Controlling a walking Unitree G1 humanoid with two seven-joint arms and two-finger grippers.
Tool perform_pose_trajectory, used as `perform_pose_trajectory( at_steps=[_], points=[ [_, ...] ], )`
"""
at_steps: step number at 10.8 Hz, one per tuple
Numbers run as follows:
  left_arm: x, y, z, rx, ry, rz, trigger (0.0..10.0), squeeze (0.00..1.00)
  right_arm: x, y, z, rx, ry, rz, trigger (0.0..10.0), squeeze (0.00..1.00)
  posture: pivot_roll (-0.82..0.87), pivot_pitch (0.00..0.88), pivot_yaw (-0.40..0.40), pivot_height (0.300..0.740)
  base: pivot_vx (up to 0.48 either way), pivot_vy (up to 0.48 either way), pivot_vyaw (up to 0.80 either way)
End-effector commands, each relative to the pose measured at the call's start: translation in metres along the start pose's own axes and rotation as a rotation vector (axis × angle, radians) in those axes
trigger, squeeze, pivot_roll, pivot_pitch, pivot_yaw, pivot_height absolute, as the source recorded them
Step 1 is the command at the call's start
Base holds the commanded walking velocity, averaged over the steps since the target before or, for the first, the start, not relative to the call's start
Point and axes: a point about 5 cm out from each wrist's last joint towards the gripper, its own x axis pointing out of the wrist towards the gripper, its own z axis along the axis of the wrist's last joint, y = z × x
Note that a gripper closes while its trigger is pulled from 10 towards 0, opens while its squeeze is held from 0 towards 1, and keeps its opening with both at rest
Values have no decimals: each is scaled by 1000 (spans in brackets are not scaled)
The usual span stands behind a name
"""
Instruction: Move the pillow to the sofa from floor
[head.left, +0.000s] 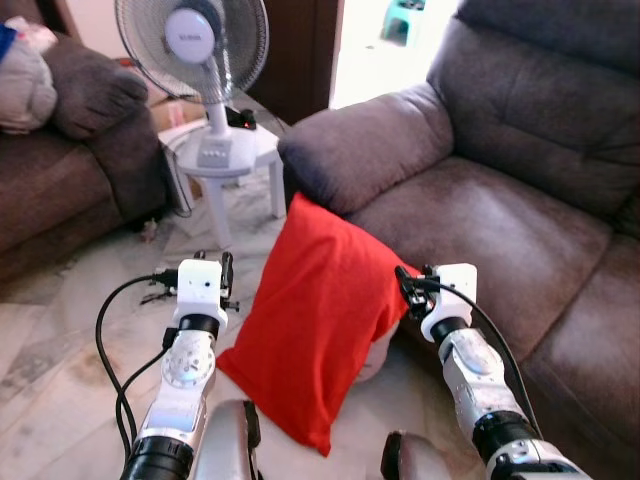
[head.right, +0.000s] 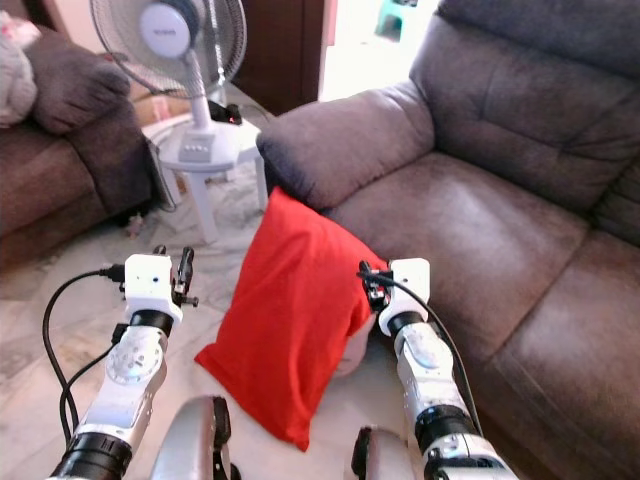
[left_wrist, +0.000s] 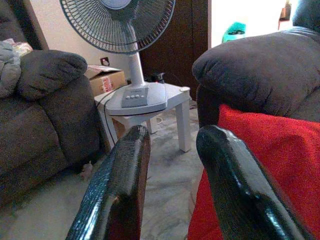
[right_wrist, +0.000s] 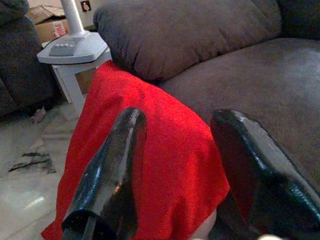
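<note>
A red pillow (head.left: 315, 320) stands on its lower corner on the tiled floor and leans against the front of the grey-brown sofa (head.left: 480, 210), under the armrest (head.left: 365, 145). My left gripper (head.left: 226, 278) hovers just left of the pillow's left edge. It is open, with nothing between its fingers (left_wrist: 120, 185), and the pillow (left_wrist: 265, 155) lies off to one side. My right gripper (head.left: 408, 288) is at the pillow's right edge by the seat front, open. In the right wrist view the red cloth (right_wrist: 165, 150) spreads between and beyond the two fingers (right_wrist: 107, 175).
A standing fan (head.left: 200, 60) sits on a white stool (head.left: 225, 160) behind the pillow. A second dark sofa (head.left: 60, 170) with a bundle of cloth is at the far left, and a cardboard box (left_wrist: 107, 80) stands beside it. The marble floor (head.left: 70, 350) lies to my left.
</note>
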Motion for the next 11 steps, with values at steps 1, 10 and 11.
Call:
perform_pose_trajectory(
  at_steps=[1,10,11],
  points=[
    [1,0,2,-6,-5,-4,10000,0,-1,2,1,2,-9,13,10000,0,47,67,-51,553,0,0,0],
    [2,4,-2,10,30,17,10000,0,-3,7,-5,-56,19,73,10000,0,47,63,-56,553,194,0,60],
    [2,4,-2,11,30,16,10000,0,-3,7,-5,-58,19,74,10000,0,47,63,-56,553,296,0,0]
  ],
)
